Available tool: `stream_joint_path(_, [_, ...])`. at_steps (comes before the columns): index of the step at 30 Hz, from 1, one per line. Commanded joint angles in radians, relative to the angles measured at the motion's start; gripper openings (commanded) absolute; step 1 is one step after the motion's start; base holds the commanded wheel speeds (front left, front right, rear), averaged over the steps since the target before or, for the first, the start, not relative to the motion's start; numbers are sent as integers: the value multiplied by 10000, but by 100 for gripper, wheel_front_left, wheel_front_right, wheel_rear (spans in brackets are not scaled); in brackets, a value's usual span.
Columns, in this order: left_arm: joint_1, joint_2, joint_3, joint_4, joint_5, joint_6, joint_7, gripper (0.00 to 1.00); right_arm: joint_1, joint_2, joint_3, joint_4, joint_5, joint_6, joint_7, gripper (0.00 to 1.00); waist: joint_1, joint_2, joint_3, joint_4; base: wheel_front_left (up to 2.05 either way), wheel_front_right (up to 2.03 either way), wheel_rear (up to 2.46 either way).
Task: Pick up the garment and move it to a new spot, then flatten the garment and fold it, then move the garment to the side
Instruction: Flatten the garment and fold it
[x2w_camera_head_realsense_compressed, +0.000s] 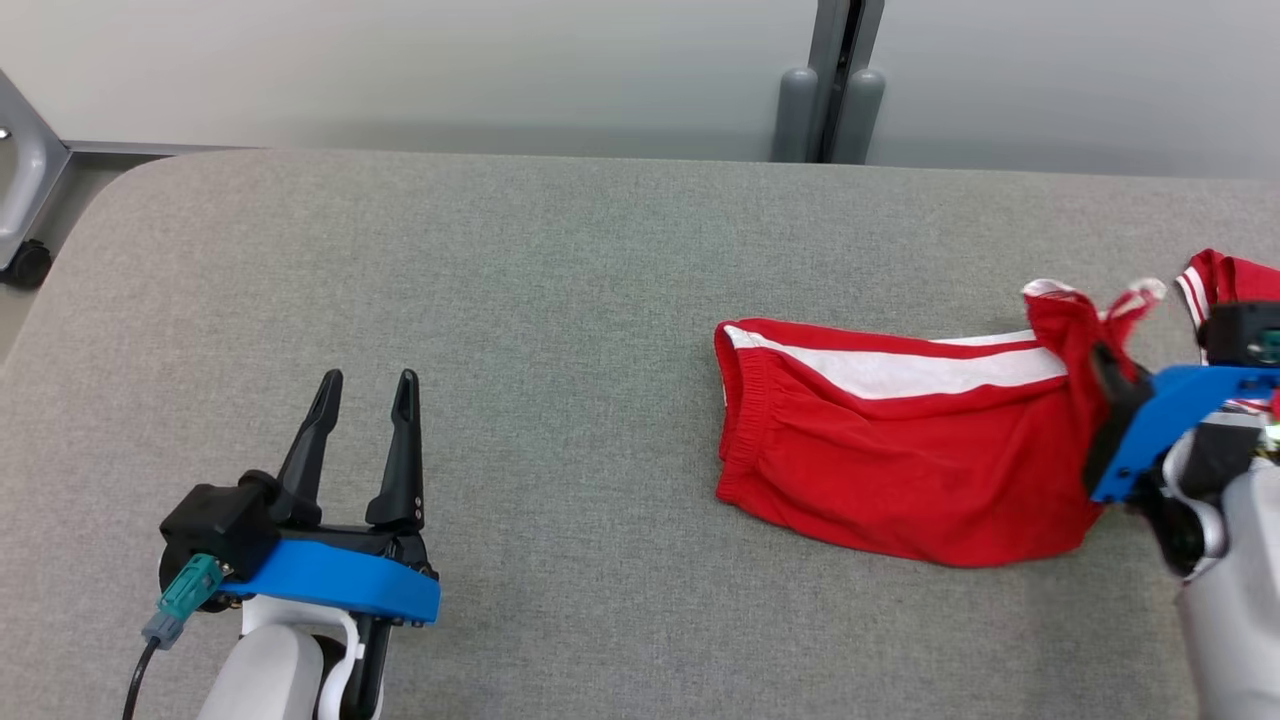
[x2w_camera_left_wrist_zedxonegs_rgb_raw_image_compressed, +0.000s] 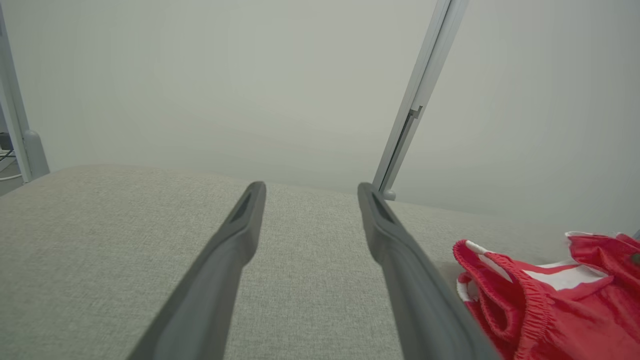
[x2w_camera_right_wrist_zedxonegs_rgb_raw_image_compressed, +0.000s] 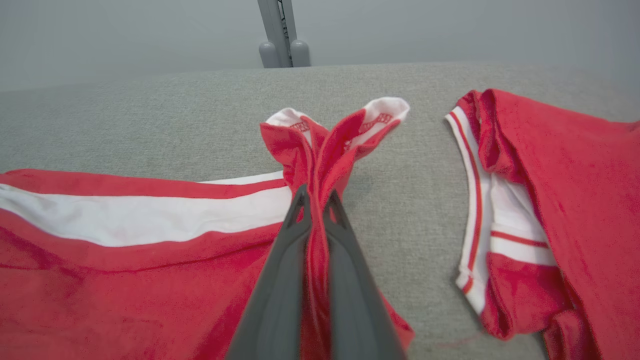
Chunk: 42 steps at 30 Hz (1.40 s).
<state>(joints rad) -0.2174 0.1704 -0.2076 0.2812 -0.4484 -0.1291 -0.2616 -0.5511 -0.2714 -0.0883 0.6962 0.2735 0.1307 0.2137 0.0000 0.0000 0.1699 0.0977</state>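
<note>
The garment (x2w_camera_head_realsense_compressed: 900, 470) is a pair of red shorts with a white side stripe. It lies on the grey table (x2w_camera_head_realsense_compressed: 560, 300) at the right, with its elastic waistband toward the left. My right gripper (x2w_camera_head_realsense_compressed: 1103, 365) is shut on a bunched fold of the garment's right end, which it holds raised. In the right wrist view the red cloth (x2w_camera_right_wrist_zedxonegs_rgb_raw_image_compressed: 125, 280) is pinched between the fingers of that gripper (x2w_camera_right_wrist_zedxonegs_rgb_raw_image_compressed: 316, 197), and white hem tips stick out above them. My left gripper (x2w_camera_head_realsense_compressed: 365, 385) stands open at the lower left, well clear of the garment (x2w_camera_left_wrist_zedxonegs_rgb_raw_image_compressed: 550, 300). Nothing is between the left gripper's (x2w_camera_left_wrist_zedxonegs_rgb_raw_image_compressed: 310, 192) fingers.
A second red cloth with white stripes (x2w_camera_head_realsense_compressed: 1225, 275) lies at the table's far right edge, separated from the shorts by a strip of bare table in the right wrist view (x2w_camera_right_wrist_zedxonegs_rgb_raw_image_compressed: 550, 175). A grey post (x2w_camera_head_realsense_compressed: 835, 90) stands behind the table. The table's left corner is rounded.
</note>
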Motion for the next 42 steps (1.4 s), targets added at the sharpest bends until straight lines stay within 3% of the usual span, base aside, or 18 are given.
stream_joint_path(1, [82, 4, -29, 16, 5, -20, -43, 100, 269, 250, 49, -553, -211, 1, 241, 0, 0, 0, -45, 19, 0, 0, 0])
stream_joint_path(7, [86, 47, -78, 1, -67, -19, -43, 100, 617, 1143, 770, -2636, -460, 1, 1282, 0, 0, 0, -121, 96, 0, 0, 0])
stream_joint_path(11, [20, 26, -130, -16, -78, -19, -44, 100, 533, 1696, 1419, -3195, -571, 1, 1666, 0, 0, 0, -79, 204, 0, 0, 0])
stream_joint_path(21, [-141, 9, -503, 154, -230, -19, -44, 100, -202, 2195, 2695, -1730, -706, 1, 1508, 0, 0, 0, -210, 730, 0, 0, 0])
stream_joint_path(29, [-101, -41, -692, 242, -291, -19, -44, 100, -701, 2205, 3741, -187, 195, 1, 1110, 0, 0, 0, -324, 1033, 0, 0, 0])
stream_joint_path(30, [-81, -53, -716, 259, -301, -19, -44, 100, -739, 2204, 3827, 30, 237, 1, 1087, 4, 0, 0, -330, 1053, 0, 0, 0])
stream_joint_path(31, [-80, -62, -744, 268, -308, -19, -44, 100, -790, 2204, 3880, 194, 293, 1, 974, 47, 0, 0, -337, 1078, 0, 0, 0])
stream_joint_path(32, [-82, -65, -759, 286, -315, -19, -44, 100, -836, 2204, 3902, 337, 374, 1, 878, 100, 0, 0, -349, 1094, 0, 0, 0])
stream_joint_path(35, [-82, -67, -772, 314, -338, -19, -44, 100, -949, 2210, 4181, 472, 1024, 1, 505, 100, 0, 0, -386, 1092, 0, 0, 0])
stream_joint_path(39, [5, -16, -712, 314, -322, -19, -44, 100, -1016, 2203, 4737, -281, 3091, 1, 81, 100, 0, 0, -478, 972, 0, 0, 0])
stream_joint_path(42, [85, 12, -636, 305, -295, -19, -44, 100, -1173, 2180, 4779, -473, 2798, 1, -254, 100, 0, 0, -549, 864, 0, 0, 0])
